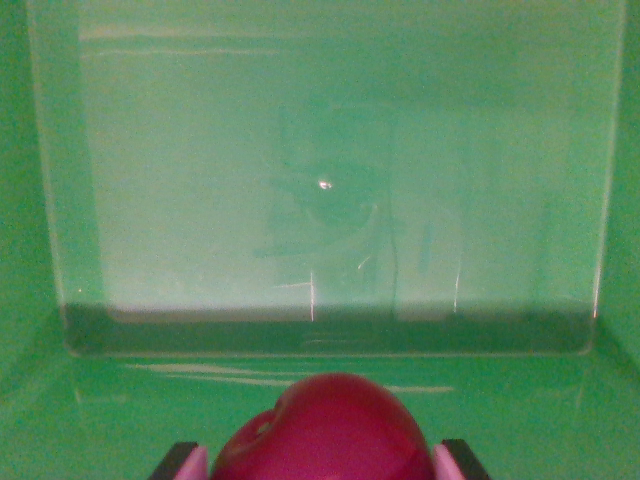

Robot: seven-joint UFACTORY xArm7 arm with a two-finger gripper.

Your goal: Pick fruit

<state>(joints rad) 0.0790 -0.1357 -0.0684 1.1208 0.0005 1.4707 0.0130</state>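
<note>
A dark red round fruit (325, 430) fills the bottom middle of the wrist view. It sits between my gripper's (322, 462) two pink-padded fingers (192, 464), which press on it from the wrist view's left and right. Only the finger tips show at the bottom edge. Below and ahead lies a green plastic bin (70, 250), with nothing inside it that I can see.
The bin's near wall (330, 335) runs across the view just ahead of the fruit. The bin's own green walls surround its floor. Faint reflections show on the bin's floor.
</note>
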